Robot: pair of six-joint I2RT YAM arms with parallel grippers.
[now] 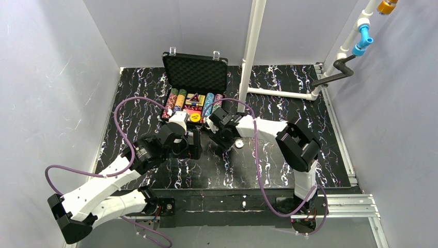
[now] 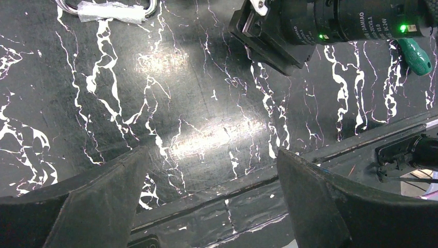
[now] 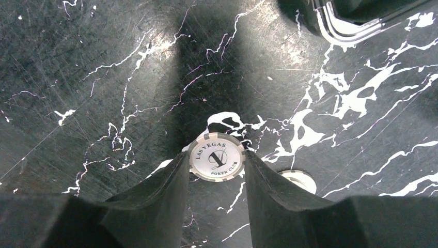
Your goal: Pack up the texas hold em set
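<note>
Contact shows on both edges of a white chip (image 3: 217, 161): the right fingers (image 3: 216, 155) pinch it between their tips, one finger against each side of its rim. Its printed face, marked with a large 1, is turned up toward the wrist. Whether the chip rests on the dark marbled surface (image 3: 103, 77) or hangs just above it cannot be told. Just outside the finger on the right of that view lies a second white disc (image 3: 299, 180), flat on the surface and partly hidden by that finger. Beyond the fingertips and off to the right, a corner of the black case (image 3: 356, 18) enters the picture, apart from the chip.

The left fingers (image 2: 212, 175) stand spread wide with nothing between them, only bare surface under the gap. Beyond their tips and to the right is the black body of the right arm (image 2: 310, 26), with small green lights on it. Just past that, at the far right edge, lies a green-handled screwdriver (image 2: 417, 56). Beyond the left-hand finger, at the top edge, the case's plastic-wrapped metal handle is visible.

From above, the case stands open past both pairs of fingers, its foam-lined lid (image 1: 196, 72) upright at the back. Its tray holds rows of coloured chips (image 1: 176, 99) on either side, with a red card deck (image 1: 192, 110), a red triangle (image 1: 194, 97) and a yellow disc (image 1: 195, 117) in the middle. The yellow disc is nearest the fingers.
</note>
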